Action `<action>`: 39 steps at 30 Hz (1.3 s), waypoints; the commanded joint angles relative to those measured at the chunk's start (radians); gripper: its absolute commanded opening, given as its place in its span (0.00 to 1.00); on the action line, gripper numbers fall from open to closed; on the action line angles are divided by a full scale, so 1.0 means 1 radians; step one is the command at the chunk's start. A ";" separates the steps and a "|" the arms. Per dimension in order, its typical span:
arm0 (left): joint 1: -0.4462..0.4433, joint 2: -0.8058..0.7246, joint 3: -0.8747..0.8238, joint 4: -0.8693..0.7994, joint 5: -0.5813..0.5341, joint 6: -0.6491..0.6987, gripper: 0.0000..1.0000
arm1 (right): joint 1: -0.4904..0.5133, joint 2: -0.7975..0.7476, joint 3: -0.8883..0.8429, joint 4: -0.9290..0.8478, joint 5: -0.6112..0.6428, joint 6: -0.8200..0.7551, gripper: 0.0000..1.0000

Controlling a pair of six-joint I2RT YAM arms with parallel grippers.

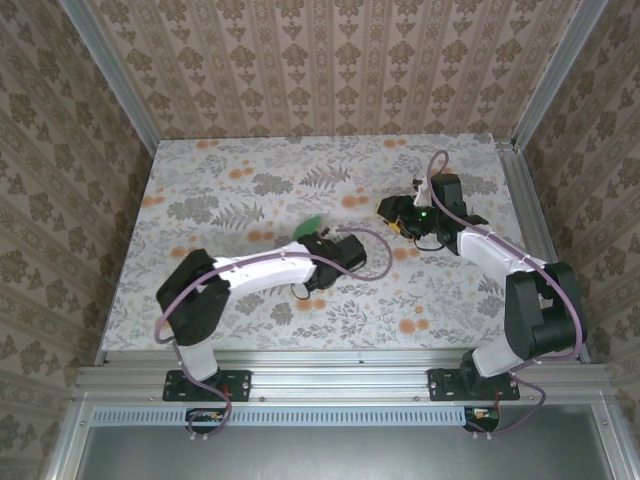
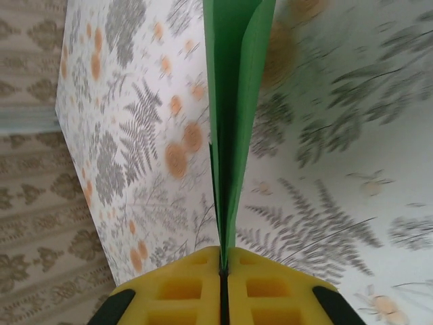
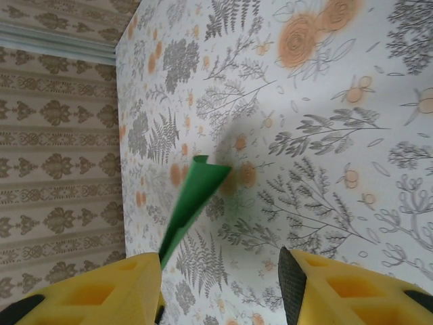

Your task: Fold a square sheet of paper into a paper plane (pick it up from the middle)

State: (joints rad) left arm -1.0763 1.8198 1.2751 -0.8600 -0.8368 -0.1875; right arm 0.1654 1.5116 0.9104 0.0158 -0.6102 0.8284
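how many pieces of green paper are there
1: the folded green paper, pinched in the shut left gripper over the middle of the table.

1. Floral tabletop [image 1: 250, 190]: pale, printed with grey ferns and orange blossoms.
2. Wallpapered walls [image 1: 330, 60]: beige damask stripes, closing the tabletop on the far, left and right sides.
3. Aluminium posts [image 1: 108, 70]: slanting up from the tabletop's two far corners.
4. Aluminium rail [image 1: 340, 378]: running along the tabletop's near edge.
5. Dark grey panel [image 1: 330, 450]: past that rail, on the tabletop's near side, framed in metal.
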 commanded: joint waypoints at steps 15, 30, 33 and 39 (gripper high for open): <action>-0.134 0.124 0.052 0.089 0.241 0.054 0.46 | -0.040 0.017 -0.056 0.007 -0.077 -0.026 0.52; 0.152 -0.273 -0.129 0.204 0.904 -0.103 0.66 | 0.138 0.065 -0.092 0.058 -0.033 0.015 0.42; 0.266 -0.363 -0.201 0.237 0.976 -0.136 0.67 | 0.208 0.064 -0.068 0.045 -0.009 0.020 0.40; 0.477 -0.463 -0.316 0.288 1.065 -0.176 0.67 | 0.369 0.121 0.007 0.038 0.044 0.046 0.29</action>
State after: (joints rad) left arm -0.6548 1.3903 0.9966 -0.6083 0.1261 -0.3183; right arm 0.4850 1.5993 0.8669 0.0555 -0.6121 0.8558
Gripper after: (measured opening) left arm 0.666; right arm 0.296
